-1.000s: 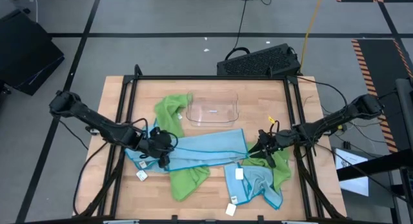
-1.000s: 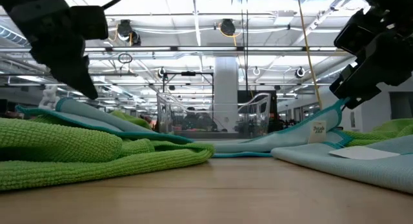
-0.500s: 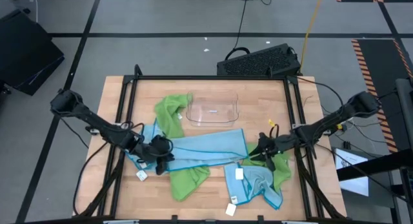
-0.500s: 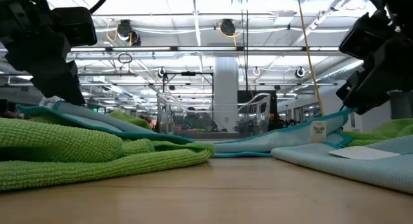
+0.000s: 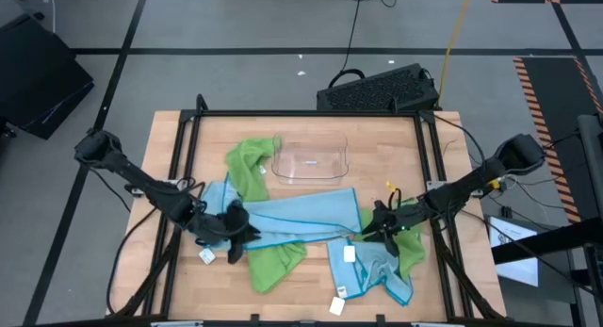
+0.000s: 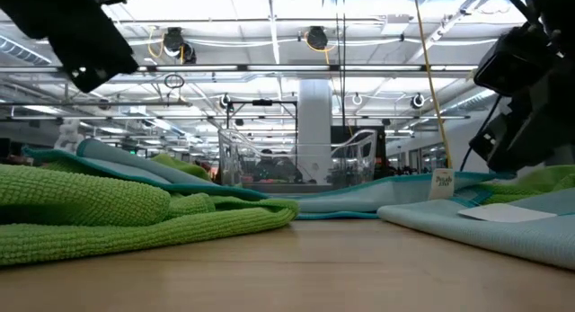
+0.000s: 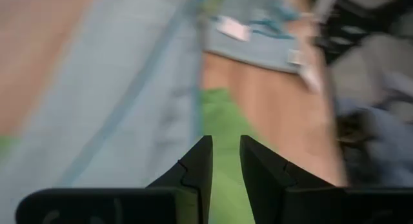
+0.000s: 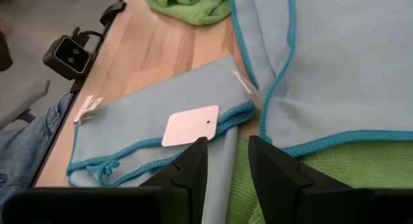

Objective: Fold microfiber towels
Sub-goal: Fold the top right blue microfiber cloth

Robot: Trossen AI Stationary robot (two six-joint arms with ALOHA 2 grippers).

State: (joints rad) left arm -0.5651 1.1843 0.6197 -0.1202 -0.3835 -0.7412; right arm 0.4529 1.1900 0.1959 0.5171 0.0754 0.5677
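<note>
The left pincer (image 5: pixel 236 235) hovers well above the left end of the long light blue towel (image 5: pixel 301 218), where that towel overlaps a lime green towel (image 5: pixel 273 263) at the front of the worktop (image 5: pixel 174 289). In its own wrist view the two fingers (image 7: pixel 197 169) stand a narrow gap apart with nothing between them; blue cloth and green cloth lie beyond the tips, so it holds nothing.

The right pincer (image 5: pixel 374 231) sits at the long towel's opposite end, just beside the smaller light blue towel (image 5: pixel 372 269) that carries a white tag (image 8: pixel 190 126). Its fingers (image 8: pixel 193 166) are likewise parted by a slim gap and bare, poised above the seam where the tagged towel, the long towel's teal hem and another lime green towel (image 5: pixel 407 240) meet.

The two arms flank the same long towel end to end, which looks like a set-up for taking both ends at once and lifting it clear to fold. The narrow opening suits pinching a thin hem rather than a bunched wad.

The back end of the left lime green towel (image 5: pixel 250 162) lies crumpled farther back, touching the clear plastic tray (image 5: pixel 311 162). All towels are spread or heaped, none folded yet.
</note>
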